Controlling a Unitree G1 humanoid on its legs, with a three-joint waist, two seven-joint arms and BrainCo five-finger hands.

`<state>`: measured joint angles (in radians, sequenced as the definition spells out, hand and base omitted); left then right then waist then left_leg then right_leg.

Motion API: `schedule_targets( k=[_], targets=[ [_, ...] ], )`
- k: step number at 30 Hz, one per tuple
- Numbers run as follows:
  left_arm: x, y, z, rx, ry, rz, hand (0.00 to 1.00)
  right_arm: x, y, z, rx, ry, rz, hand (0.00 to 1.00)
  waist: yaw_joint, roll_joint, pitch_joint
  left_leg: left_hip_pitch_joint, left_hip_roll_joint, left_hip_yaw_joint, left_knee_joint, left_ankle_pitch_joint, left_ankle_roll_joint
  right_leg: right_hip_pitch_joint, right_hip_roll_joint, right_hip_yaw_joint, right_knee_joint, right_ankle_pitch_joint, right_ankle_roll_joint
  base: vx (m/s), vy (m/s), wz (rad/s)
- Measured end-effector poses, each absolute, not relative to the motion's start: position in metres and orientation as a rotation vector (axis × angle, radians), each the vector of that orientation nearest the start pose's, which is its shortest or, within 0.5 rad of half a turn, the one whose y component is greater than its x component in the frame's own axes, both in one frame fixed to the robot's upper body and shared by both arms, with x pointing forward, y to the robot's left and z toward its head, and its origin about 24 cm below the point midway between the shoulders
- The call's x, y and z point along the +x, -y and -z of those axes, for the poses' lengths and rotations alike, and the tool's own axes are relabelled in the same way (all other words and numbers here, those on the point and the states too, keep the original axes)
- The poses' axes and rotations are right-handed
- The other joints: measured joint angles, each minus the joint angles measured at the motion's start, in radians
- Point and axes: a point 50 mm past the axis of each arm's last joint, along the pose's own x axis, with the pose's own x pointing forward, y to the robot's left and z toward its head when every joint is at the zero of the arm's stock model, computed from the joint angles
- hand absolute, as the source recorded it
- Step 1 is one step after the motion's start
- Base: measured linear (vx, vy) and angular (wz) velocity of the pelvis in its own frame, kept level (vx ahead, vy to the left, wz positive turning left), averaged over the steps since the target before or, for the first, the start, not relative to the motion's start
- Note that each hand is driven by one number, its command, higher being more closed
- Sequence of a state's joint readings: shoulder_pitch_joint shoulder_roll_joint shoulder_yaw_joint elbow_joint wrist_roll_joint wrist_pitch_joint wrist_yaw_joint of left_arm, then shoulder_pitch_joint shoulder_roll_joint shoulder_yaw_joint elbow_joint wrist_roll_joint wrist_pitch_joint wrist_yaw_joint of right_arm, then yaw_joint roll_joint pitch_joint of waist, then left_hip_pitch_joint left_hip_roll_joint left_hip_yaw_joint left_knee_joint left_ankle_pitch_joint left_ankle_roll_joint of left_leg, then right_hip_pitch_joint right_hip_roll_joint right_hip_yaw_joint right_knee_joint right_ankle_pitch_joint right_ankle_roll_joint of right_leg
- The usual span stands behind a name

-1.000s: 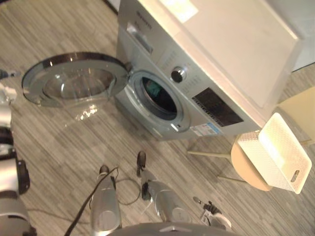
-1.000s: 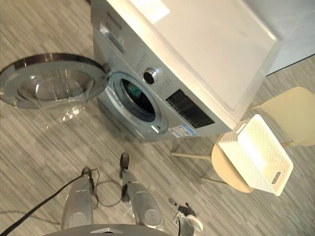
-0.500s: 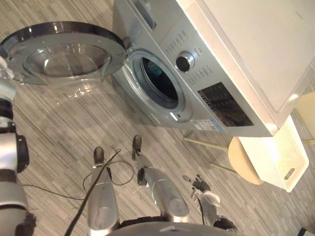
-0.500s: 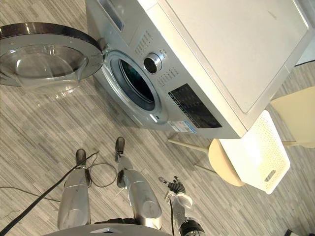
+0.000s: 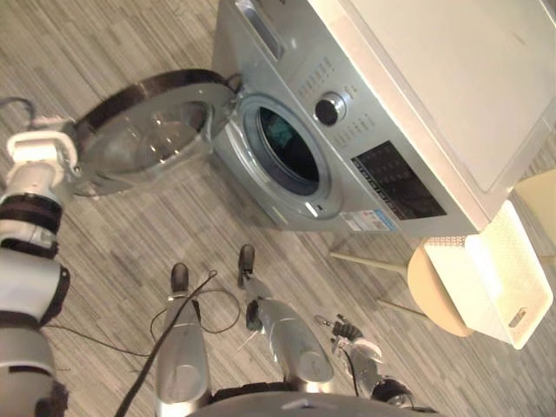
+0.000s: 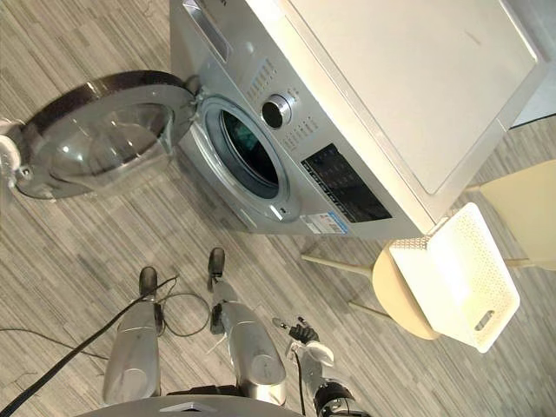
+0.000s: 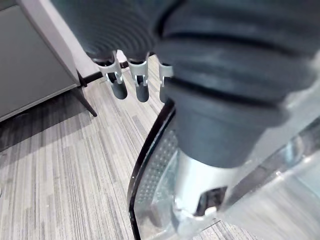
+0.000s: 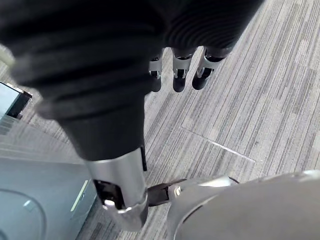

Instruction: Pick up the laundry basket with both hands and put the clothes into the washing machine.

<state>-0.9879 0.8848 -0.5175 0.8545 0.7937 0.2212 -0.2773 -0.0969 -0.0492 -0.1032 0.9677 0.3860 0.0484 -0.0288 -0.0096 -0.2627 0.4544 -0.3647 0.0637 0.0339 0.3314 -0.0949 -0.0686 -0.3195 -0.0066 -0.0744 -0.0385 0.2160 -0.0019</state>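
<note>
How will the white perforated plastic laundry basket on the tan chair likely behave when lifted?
The white perforated plastic laundry basket probably keeps its shape: its walls look rigid. It is likely light, since it looks empty and full of holes. It sits upright on the tan chair, but a nudge may tip it off.

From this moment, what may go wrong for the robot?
1. The laundry basket stands level on the chair beside the washing machine; an uneven grasp may tip it off.
2. The left hand is at the rim of the open door and may knock it.
</note>
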Motion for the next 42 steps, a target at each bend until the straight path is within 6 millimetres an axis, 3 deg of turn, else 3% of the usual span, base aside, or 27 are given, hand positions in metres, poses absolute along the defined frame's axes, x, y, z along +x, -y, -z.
schedule_targets(
  k=[7, 11, 13, 17, 20, 22, 23, 24, 25, 26, 27, 28, 30, 33, 35, 38, 40, 42],
  targets=[
    [0.355, -0.306, -0.175, 1.655, -0.351, -0.049, 0.0, 0.171, 0.183, 0.136, 0.345, -0.912, 0.287, 0.0, 0.009, 0.007, 0.005, 0.016, -0.021, 0.079, 0.055, -0.03, 0.037, -0.003, -0.022, 0.065, 0.023, 0.016, 0.024, 0.0, 0.101, -0.22],
    [0.353, -0.292, -0.149, 1.529, -0.318, -0.025, 0.0, 0.17, 0.187, 0.136, 0.338, -0.909, 0.278, 0.0, 0.007, 0.027, 0.003, 0.044, -0.03, 0.117, 0.067, -0.059, 0.043, 0.015, -0.033, 0.095, 0.032, 0.003, -0.001, -0.03, 0.124, -0.21],
    [0.35, -0.282, -0.129, 1.426, -0.304, -0.008, 0.0, 0.169, 0.189, 0.136, 0.346, -0.908, 0.292, 0.0, 0.003, 0.046, -0.002, 0.056, -0.038, 0.137, 0.063, -0.061, 0.048, 0.018, -0.042, 0.111, 0.035, 0.002, -0.004, -0.05, 0.157, -0.16],
    [0.331, -0.235, -0.059, 1.094, -0.321, 0.12, 0.0, 0.145, 0.2, 0.142, 0.377, -0.93, 0.371, 0.0, 0.001, 0.112, -0.047, 0.108, -0.053, 0.195, 0.028, -0.065, 0.06, 0.025, -0.049, 0.184, 0.045, 0.003, 0.001, 0.0, 0.116, -0.33],
    [0.307, -0.21, -0.013, 0.9, -0.387, 0.151, 0.0, 0.128, 0.203, 0.147, 0.375, -0.965, 0.396, 0.0, -0.013, 0.125, -0.11, 0.148, -0.066, 0.254, -0.01, -0.066, 0.069, 0.024, -0.051, 0.238, 0.041, 0.019, 0.034, 0.02, 0.067, -0.54],
    [0.292, -0.195, 0.014, 0.715, -0.443, 0.092, 0.0, 0.112, 0.203, 0.152, 0.39, -0.992, 0.438, 0.0, -0.03, 0.128, -0.141, 0.198, -0.067, 0.305, -0.035, -0.07, 0.067, 0.042, -0.043, 0.296, 0.021, -0.021, 0.055, 0.01, 0.015, -0.7],
    [0.289, -0.193, 0.017, 0.674, -0.451, 0.071, 0.0, 0.108, 0.203, 0.152, 0.404, -0.995, 0.458, 0.0, -0.037, 0.13, -0.144, 0.209, -0.064, 0.317, -0.042, -0.068, 0.065, 0.045, -0.035, 0.31, 0.018, -0.046, 0.056, -0.02, -0.01, -0.66],
    [0.283, -0.191, 0.024, 0.592, -0.47, 0.021, 0.0, 0.103, 0.201, 0.154, 0.422, -1.003, 0.485, 0.0, -0.057, 0.138, -0.156, 0.228, -0.046, 0.333, -0.078, -0.055, 0.06, 0.048, -0.018, 0.328, 0.007, -0.121, 0.064, -0.04, -0.036, -0.82],
    [0.278, -0.189, 0.029, 0.509, -0.487, -0.03, 0.0, 0.1, 0.204, 0.155, 0.437, -1.005, 0.522, 0.0, -0.064, 0.159, -0.175, 0.247, -0.014, 0.373, -0.13, -0.03, 0.065, 0.026, 0.02, 0.335, 0.056, -0.123, 0.044, -0.04, -0.043, -0.9],
    [0.276, -0.188, 0.031, 0.477, -0.492, -0.049, 0.0, 0.097, 0.207, 0.155, 0.438, -1.013, 0.541, 0.0, -0.065, 0.167, -0.182, 0.256, 0.001, 0.389, -0.14, -0.025, 0.06, 0.012, 0.04, 0.335, 0.111, -0.11, 0.032, -0.01, -0.042, -0.83],
    [0.275, -0.185, 0.027, 0.414, -0.465, -0.072, 0.0, 0.081, 0.206, 0.159, 0.444, -1.044, 0.585, 0.0, -0.068, 0.154, -0.204, 0.282, 0.002, 0.414, -0.139, -0.03, 0.044, 0.041, 0.069, 0.334, 0.188, -0.106, 0.036, 0.06, -0.024, -0.53],
    [0.276, -0.181, 0.018, 0.372, -0.411, -0.074, 0.0, 0.07, 0.201, 0.161, 0.459, -1.066, 0.602, 0.0, -0.065, 0.141, -0.225, 0.297, -0.011, 0.431, -0.131, -0.04, 0.038, 0.076, 0.057, 0.335, 0.155, -0.131, 0.037, 0.07, -0.013, -0.54],
    [0.276, -0.175, -0.002, 0.276, -0.283, -0.08, 0.0, 0.061, 0.203, 0.161, 0.458, -1.066, 0.635, 0.0, -0.067, 0.158, -0.277, 0.303, 0.014, 0.467, -0.126, -0.052, 0.03, 0.087, 0.064, 0.353, 0.108, -0.12, 0.027, 0.08, -0.031, -0.61],
    [0.275, -0.138, -0.041, 0.107, -0.036, 0.038, 0.0, 0.05, 0.205, 0.161, 0.47, -1.073, 0.686, 0.0, -0.091, 0.185, -0.335, 0.331, 0.033, 0.499, -0.109, -0.076, 0.014, 0.118, 0.071, 0.36, 0.084, -0.116, 0.029, 0.09, -0.02, -0.4],
    [0.271, -0.116, -0.057, -0.001, 0.056, 0.099, 0.0, 0.046, 0.207, 0.161, 0.472, -1.071, 0.709, 0.0, -0.108, 0.199, -0.359, 0.347, 0.051, 0.516, -0.086, -0.1, 0.016, 0.144, 0.079, 0.36, 0.079, -0.112, 0.035, 0.11, 0.029, -0.33],
    [0.263, -0.11, -0.058, -0.074, 0.076, 0.116, 0.0, 0.039, 0.21, 0.159, 0.473, -1.062, 0.736, 0.0, -0.109, 0.222, -0.381, 0.352, 0.064, 0.514, -0.069, -0.123, 0.018, 0.163, 0.082, 0.349, 0.064, -0.108, 0.042, 0.08, 0.036, -0.02],
    [0.254, -0.126, -0.043, -0.098, 0.021, 0.052, 0.0, 0.038, 0.21, 0.159, 0.483, -1.062, 0.748, 0.0, -0.1, 0.229, -0.386, 0.364, 0.065, 0.509, -0.071, -0.124, 0.02, 0.171, 0.081, 0.336, 0.063, -0.104, 0.041, 0.11, 0.034, 0.15],
    [0.235, -0.151, -0.015, -0.12, -0.096, -0.062, 0.0, 0.037, 0.21, 0.159, 0.485, -1.06, 0.753, 0.0, -0.089, 0.232, -0.391, 0.373, 0.066, 0.486, -0.075, -0.125, 0.021, 0.188, 0.08, 0.311, 0.061, -0.106, 0.043, 0.1, 0.03, 0.22]
  ],
)
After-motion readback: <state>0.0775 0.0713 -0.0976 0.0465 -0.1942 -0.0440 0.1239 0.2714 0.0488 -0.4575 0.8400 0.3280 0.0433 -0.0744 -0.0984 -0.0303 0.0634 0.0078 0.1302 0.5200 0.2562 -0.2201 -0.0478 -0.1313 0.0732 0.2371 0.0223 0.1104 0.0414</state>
